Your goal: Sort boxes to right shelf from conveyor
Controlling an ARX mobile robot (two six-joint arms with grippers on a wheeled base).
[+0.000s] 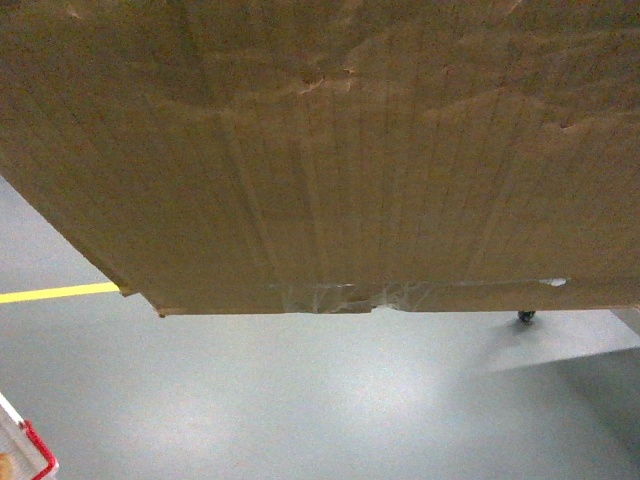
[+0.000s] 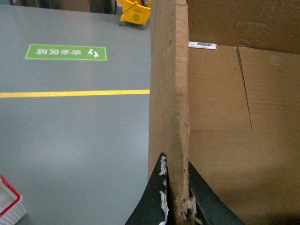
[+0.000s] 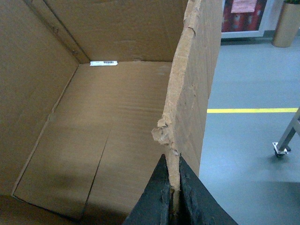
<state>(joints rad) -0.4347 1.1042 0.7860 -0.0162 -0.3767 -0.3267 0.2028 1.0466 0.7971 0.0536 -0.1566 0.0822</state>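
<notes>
A large brown cardboard box (image 1: 320, 150) hangs above the grey floor and fills the upper head view, taped bottom seam toward me. It hides both grippers there. My left gripper (image 2: 178, 190) is shut on the box's left wall (image 2: 168, 93), one dark finger on each side of the ragged rim. My right gripper (image 3: 173, 187) is shut on the torn right wall (image 3: 192, 84). A small white label strip (image 3: 103, 62) lies inside at the far bottom edge. Of the right shelf only a silver leg with a caster (image 3: 281, 150) shows. The conveyor is out of view.
A yellow floor line (image 2: 70, 93) runs left of the box and also right of it (image 3: 253, 110). A green floor sign (image 2: 65, 52) and a yellow mop bucket (image 2: 136, 11) lie farther left. A white, red-rimmed crate corner (image 1: 30, 450) sits near left. A caster (image 1: 526, 316) shows under the box.
</notes>
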